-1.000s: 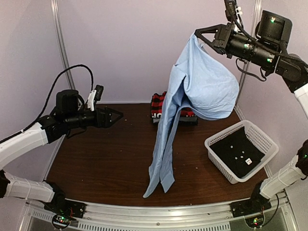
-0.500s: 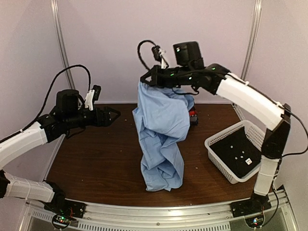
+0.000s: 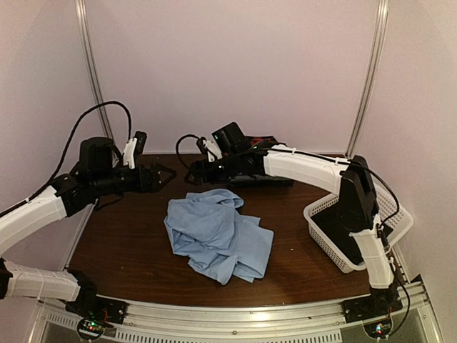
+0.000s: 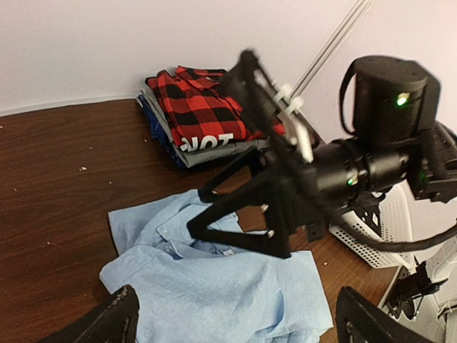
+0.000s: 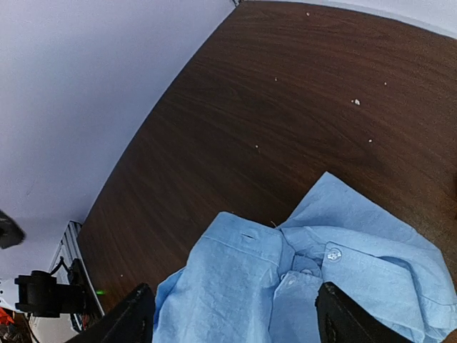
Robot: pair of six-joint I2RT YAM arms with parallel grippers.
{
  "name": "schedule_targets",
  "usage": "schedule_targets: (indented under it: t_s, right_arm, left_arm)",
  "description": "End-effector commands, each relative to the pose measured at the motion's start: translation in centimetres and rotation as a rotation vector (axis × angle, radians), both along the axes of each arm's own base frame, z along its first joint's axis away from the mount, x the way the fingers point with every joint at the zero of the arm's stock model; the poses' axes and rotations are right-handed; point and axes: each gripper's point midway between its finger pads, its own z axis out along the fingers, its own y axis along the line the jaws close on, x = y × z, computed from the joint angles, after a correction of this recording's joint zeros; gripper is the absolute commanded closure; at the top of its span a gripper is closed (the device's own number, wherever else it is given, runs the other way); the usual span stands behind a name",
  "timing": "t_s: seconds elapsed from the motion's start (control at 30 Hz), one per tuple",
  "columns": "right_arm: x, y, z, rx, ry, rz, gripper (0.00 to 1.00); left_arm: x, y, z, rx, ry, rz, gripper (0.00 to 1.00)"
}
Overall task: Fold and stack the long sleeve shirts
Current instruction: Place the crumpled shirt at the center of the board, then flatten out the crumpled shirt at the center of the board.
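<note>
Blue shirt (image 3: 218,236) lies in a crumpled heap on the table (image 3: 128,243), and its far edge sits right under your right gripper (image 3: 194,173). That gripper hangs with its jaws spread wide and nothing between them. From its wrist view you look at a slant on the sleeve cuffs and their buttons, so it is the nearer one for a pick at the cuff end. The heap's long axis runs from below that gripper back toward the arm bases and off to its right. Your left gripper (image 3: 168,173) hovers just beside the right one, jaws fully apart and empty, with the shirt ahead of it and lower down. Behind the right gripper, the folded plaid shirt (image 4: 203,111) tops a stack. The basket (image 3: 330,251) stands well off to the right. Watch the two grippers: they are close, and I judge crowding to be the main risk.
</note>
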Motion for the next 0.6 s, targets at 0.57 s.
schedule_targets:
  t_s: [0.57]
  right_arm:
    - [-5.4, -16.6, 6.8, -0.057, -0.246, -0.297, 0.18]
  left_arm:
    - [-6.8, -13.8, -9.4, 0.213, 0.213, -0.24, 0.13]
